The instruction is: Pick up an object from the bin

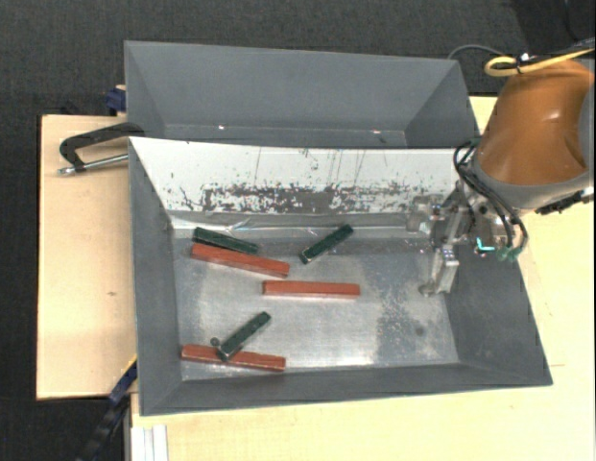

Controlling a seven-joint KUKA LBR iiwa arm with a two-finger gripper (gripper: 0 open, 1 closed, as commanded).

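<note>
My gripper [438,284] hangs at the right side of the bin, its metal fingers pointing down over bare floor, with nothing seen between them. The nearest loose thing is a red-brown flat bar [310,290] lying level in the middle of the bin, a good way to the gripper's left. A short dark green bar [326,243] lies tilted just above it, near the back wall.
Further left lie a dark green bar [226,242] over a red-brown bar [240,258]. At the front left a small dark green bar [242,334] rests against another red-brown bar [232,357]. The arm's orange cover stands over the bin's right rim.
</note>
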